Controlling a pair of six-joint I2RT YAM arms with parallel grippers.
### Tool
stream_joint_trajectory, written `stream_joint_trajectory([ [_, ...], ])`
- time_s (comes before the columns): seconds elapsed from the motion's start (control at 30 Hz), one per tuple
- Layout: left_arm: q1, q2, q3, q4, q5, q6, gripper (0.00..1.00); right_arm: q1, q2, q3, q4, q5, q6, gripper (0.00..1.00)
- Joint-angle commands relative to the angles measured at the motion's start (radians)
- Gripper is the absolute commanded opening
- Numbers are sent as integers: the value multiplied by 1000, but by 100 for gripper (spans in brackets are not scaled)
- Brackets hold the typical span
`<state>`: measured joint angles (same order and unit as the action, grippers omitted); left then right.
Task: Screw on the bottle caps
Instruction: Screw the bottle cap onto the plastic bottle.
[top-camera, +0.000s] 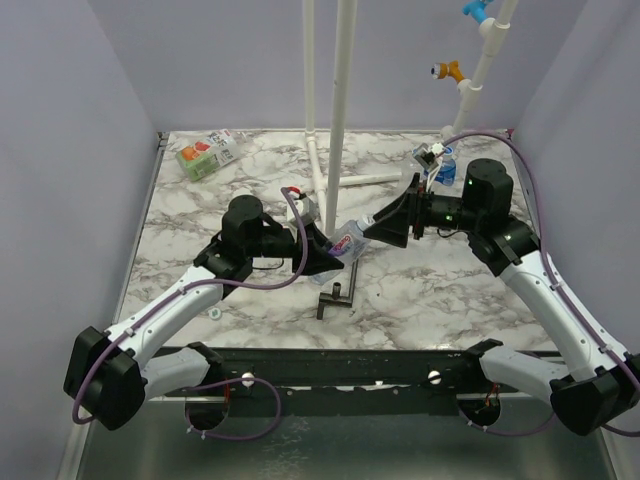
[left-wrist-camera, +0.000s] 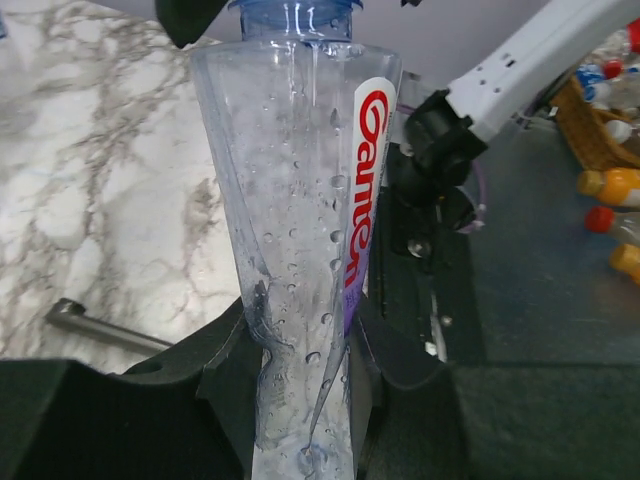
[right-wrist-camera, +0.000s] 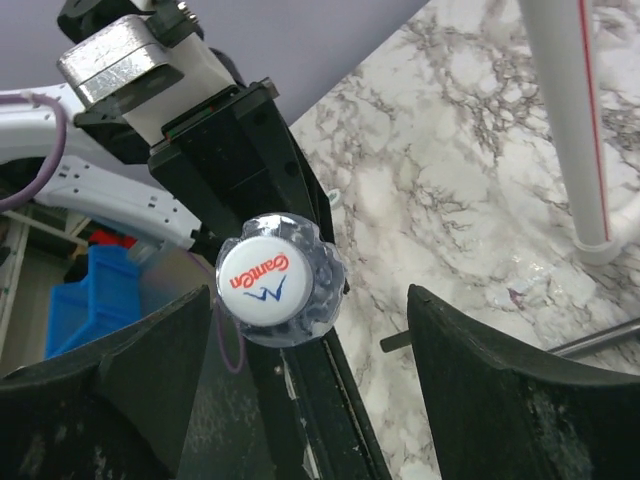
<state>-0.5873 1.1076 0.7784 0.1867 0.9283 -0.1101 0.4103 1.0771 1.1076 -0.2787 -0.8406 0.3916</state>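
My left gripper (top-camera: 325, 255) is shut on a clear bottle (top-camera: 348, 240) and holds it above the table's middle, its neck pointing at the right arm. In the left wrist view the bottle (left-wrist-camera: 290, 200), with a red-lettered label, is squeezed between the fingers of the left gripper (left-wrist-camera: 305, 390). A white cap (right-wrist-camera: 262, 283) with red lettering sits on the bottle's neck. My right gripper (right-wrist-camera: 310, 330) is open. The cap shows between its jaws, nearer the left finger (right-wrist-camera: 130, 380), untouched. In the top view the right gripper (top-camera: 390, 225) faces the bottle's cap end.
A bottle with a green, orange and red label (top-camera: 205, 155) lies at the back left. A blue-labelled bottle (top-camera: 440, 165) stands at the back right. White pipes (top-camera: 340, 100) rise behind the middle. A dark crank-shaped metal bar lies below the held bottle.
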Motion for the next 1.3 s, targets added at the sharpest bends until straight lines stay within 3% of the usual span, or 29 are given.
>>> stream_joint_trajectory([
  [0.0,7,17,-13,93,183,-110,0,-5,-17,-32,151,-147,36,77],
  [0.37,7,33,-16,111,198,-137,0,-4,-13,-50,235,-192,105,46],
  [0.8,7,81,2,138,190,-198,0,-4,-23,-35,130,-184,46,39],
  [0.97,8,97,9,140,170,-222,0,-4,-11,-15,72,-167,14,30],
  [1.03,7,102,13,140,154,-231,0,-4,-4,-3,40,-147,1,22],
  [1.17,6,103,28,121,26,-239,0,-4,23,29,-48,-82,-9,9],
  [1.27,-26,56,11,87,-220,-142,0,-5,49,57,-109,-32,19,4],
])
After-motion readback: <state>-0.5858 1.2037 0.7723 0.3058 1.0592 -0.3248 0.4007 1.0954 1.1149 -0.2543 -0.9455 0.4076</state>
